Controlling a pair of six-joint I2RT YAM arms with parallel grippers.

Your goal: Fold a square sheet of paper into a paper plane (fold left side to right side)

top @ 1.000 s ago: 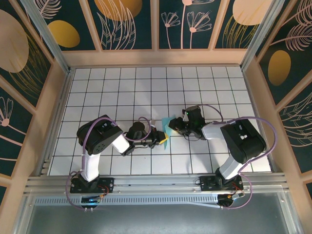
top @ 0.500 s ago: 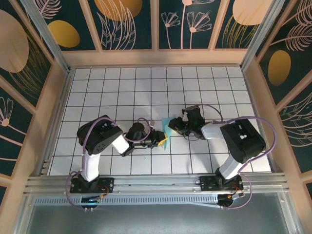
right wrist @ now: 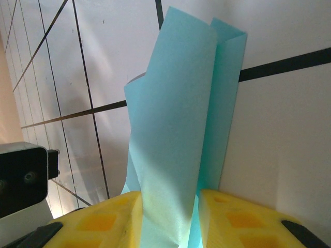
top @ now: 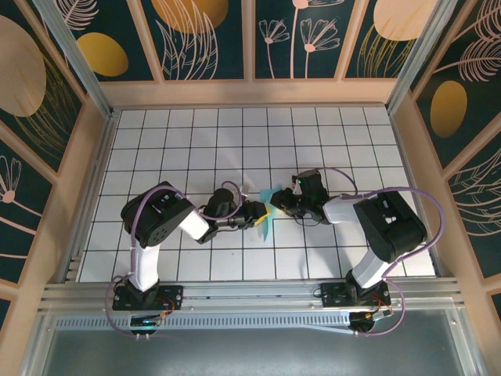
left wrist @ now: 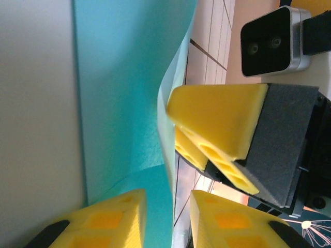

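On the white grid table (top: 180,141) my two arms meet near the middle. The square sheet of paper (right wrist: 176,129) stands up between them, doubled over into a loose, curling flap rather than a flat crease. My right gripper (right wrist: 169,199) is at its lower end, jaws parted around it. My left gripper (left wrist: 168,199) has its jaws parted, and the paper's edge passes loosely between them. I judge the left-to-right fold only roughed in: flattening it and all the plane's later folds remain.

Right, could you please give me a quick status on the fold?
Left fingers parted around the teal paper sheet. Right fingers parted around it, loosely doubled over. The two pairs nearly touch.
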